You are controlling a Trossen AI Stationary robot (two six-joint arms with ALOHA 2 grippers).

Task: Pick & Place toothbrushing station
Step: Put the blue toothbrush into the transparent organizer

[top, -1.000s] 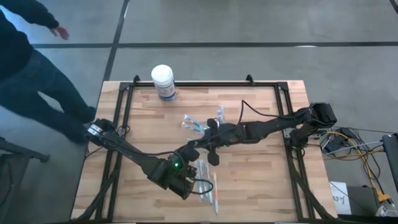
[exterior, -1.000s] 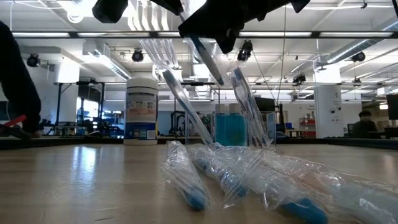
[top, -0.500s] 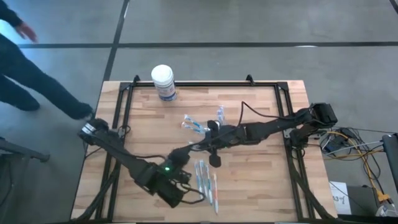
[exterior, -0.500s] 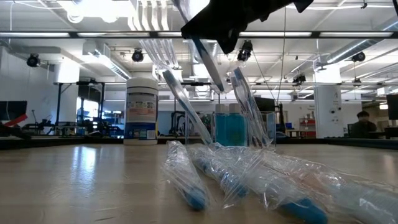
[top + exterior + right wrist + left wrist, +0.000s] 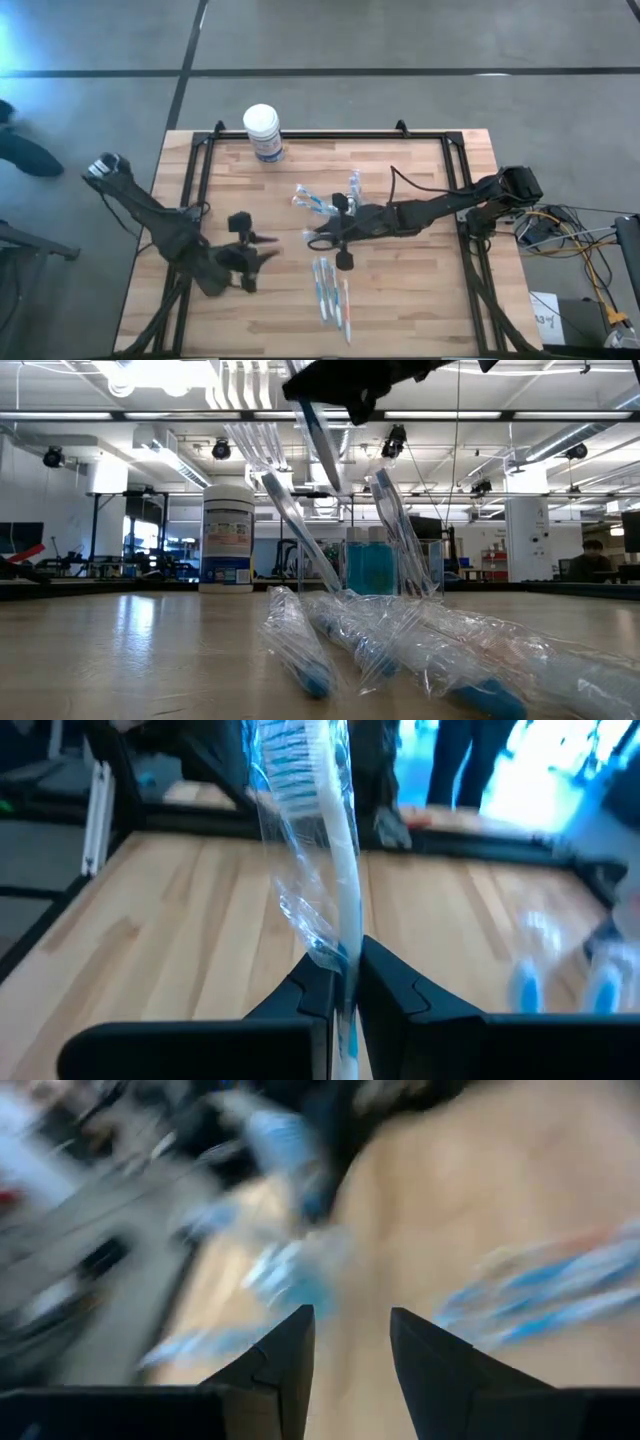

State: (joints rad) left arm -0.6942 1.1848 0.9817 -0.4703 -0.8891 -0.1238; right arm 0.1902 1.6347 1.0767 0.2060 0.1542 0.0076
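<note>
My right gripper (image 5: 316, 236) hangs over the table's middle, shut on a toothbrush (image 5: 318, 840) with a white handle and blue bristles, in a clear wrapper. Several more wrapped toothbrushes (image 5: 330, 290) lie flat on the wood toward the near edge. The toothbrushing station (image 5: 375, 565), a clear holder showing blue, stands beyond them. At least three wrapped brushes lean out of it (image 5: 285, 520). My left gripper (image 5: 266, 246) is open with nothing between its fingers (image 5: 290, 1350). It hangs left of the lying brushes. My right gripper pinches the wrapped toothbrush's handle (image 5: 346, 952) between its two fingers. The brush runs on past the fingertips along their line, bristle end (image 5: 293, 760) farthest out. In the low view it slants downward (image 5: 320, 450) from the gripper, clear of the table.
A white-lidded round canister with a blue label (image 5: 263, 132) stands at the table's far edge, left of centre. Black frame rails (image 5: 195, 200) run along the table's sides. Cables lie off the right edge (image 5: 560, 235).
My left gripper has drawn away from the lying toothbrushes near the front edge, going toward the table's left, and has rolled about its own line. The brushes stay lying on the wood. A person beside the table's left has walked off.
</note>
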